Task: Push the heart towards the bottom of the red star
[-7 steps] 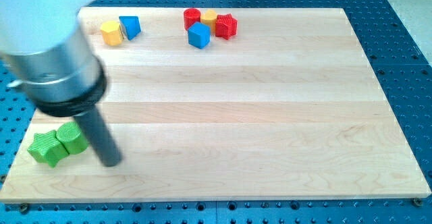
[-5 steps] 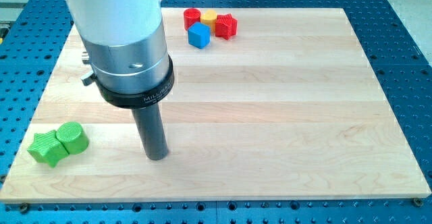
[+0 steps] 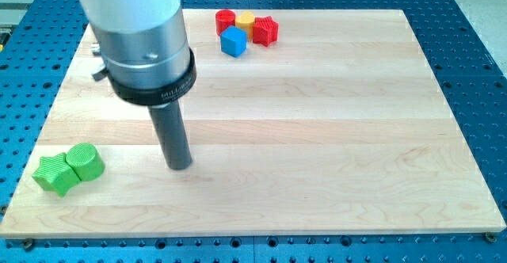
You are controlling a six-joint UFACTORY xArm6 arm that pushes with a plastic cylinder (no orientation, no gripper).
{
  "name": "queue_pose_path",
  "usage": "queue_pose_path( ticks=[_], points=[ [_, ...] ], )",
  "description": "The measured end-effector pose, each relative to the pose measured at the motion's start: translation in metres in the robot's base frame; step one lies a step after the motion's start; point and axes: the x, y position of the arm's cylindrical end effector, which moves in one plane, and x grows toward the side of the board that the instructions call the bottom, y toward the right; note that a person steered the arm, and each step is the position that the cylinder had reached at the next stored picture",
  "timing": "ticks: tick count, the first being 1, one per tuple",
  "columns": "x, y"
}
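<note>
My tip (image 3: pixel 181 166) is a bare rod with no claw, so there is nothing to open or clamp. It rests on the board (image 3: pixel 333 136) in the lower left of the frame, to the right of the green cylinder (image 3: pixel 85 161) and green star (image 3: pixel 51 174), apart from both.

The red star (image 3: pixel 266 30) sits at top centre, touching a yellow block (image 3: pixel 245 20) whose shape I cannot tell, with a red cylinder (image 3: pixel 226 20) and blue cube (image 3: pixel 233 41) close by. No heart is clearly visible, and my arm hides the upper left.

The risks, as I judge them:
- I could push the wrong block.
- I could plough into the cluster and knock the star away.
- An off-centre push could make the heart spin aside.
</note>
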Motion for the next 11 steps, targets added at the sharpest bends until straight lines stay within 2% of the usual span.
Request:
queue_pose_path(
  ticks=[2,3,5,6,8,9,10,11],
  points=[
    [-0.021,0.043],
    [-0.051,0.047],
    [-0.083,0.061],
    [-0.120,0.013],
    [-0.244,0.002],
    [-0.292,0.002],
    [-0.322,0.034],
    [-0.310,0.073]
  ],
)
